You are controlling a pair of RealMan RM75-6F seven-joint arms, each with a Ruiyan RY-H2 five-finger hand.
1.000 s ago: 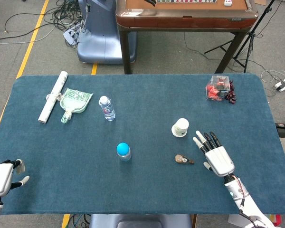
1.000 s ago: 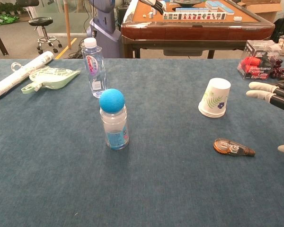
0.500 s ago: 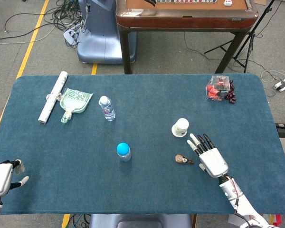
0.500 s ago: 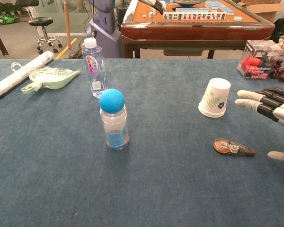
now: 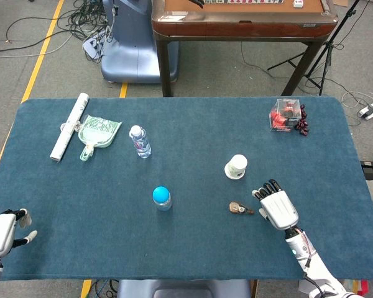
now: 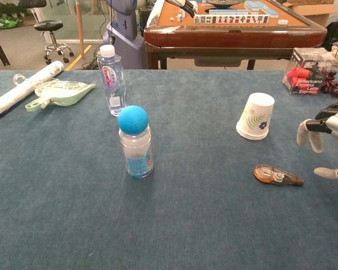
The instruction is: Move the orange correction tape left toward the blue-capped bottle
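Observation:
The orange correction tape [image 5: 240,208] [image 6: 277,175] lies flat on the blue table, right of centre. The blue-capped bottle [image 5: 161,198] [image 6: 135,142] stands upright well to its left. My right hand [image 5: 277,207] [image 6: 327,140] hovers just right of the tape, fingers bent downward and apart, holding nothing and not touching the tape. My left hand [image 5: 3,231] hovers at the table's near left corner, holding nothing, fingers partly curled; the chest view does not show it.
An upturned paper cup [image 5: 236,166] [image 6: 255,116] stands just behind the tape. A clear water bottle [image 5: 140,141] [image 6: 111,72], a green dustpan [image 5: 97,133] and a paper roll [image 5: 69,126] sit far left. A red box [image 5: 286,115] sits far right.
My right hand has come closer to the tape from the right, and its outstretched fingers have bent downward. The tape, bottle and left hand have not moved.

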